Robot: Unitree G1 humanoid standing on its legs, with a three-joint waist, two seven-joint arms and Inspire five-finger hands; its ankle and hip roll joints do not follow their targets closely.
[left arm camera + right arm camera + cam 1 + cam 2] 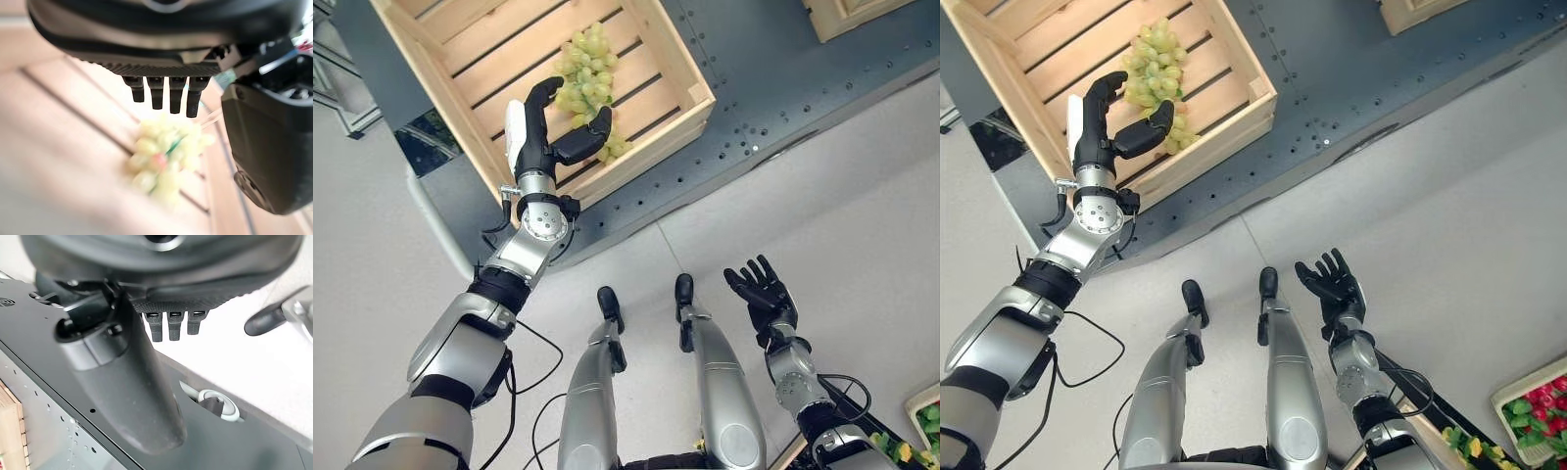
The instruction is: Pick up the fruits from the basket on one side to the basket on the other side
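A bunch of green grapes (589,61) lies on the slats of a wooden crate (651,135) at the upper left. My left hand (533,127) hovers over the near end of the bunch. Its fingers are slightly curled and its thumb is spread toward the grapes, holding nothing. In the left wrist view the grapes (166,156) lie just past the fingers (168,95), apart from them. My right hand (1332,286) hangs open low on the right above the pale floor, empty, with its thumb (127,387) standing out.
The crate stands on a dark grey platform (783,88). A second wooden crate (847,15) shows at the upper right corner. A white tray with red and green fruit (1538,401) sits at the lower right edge.
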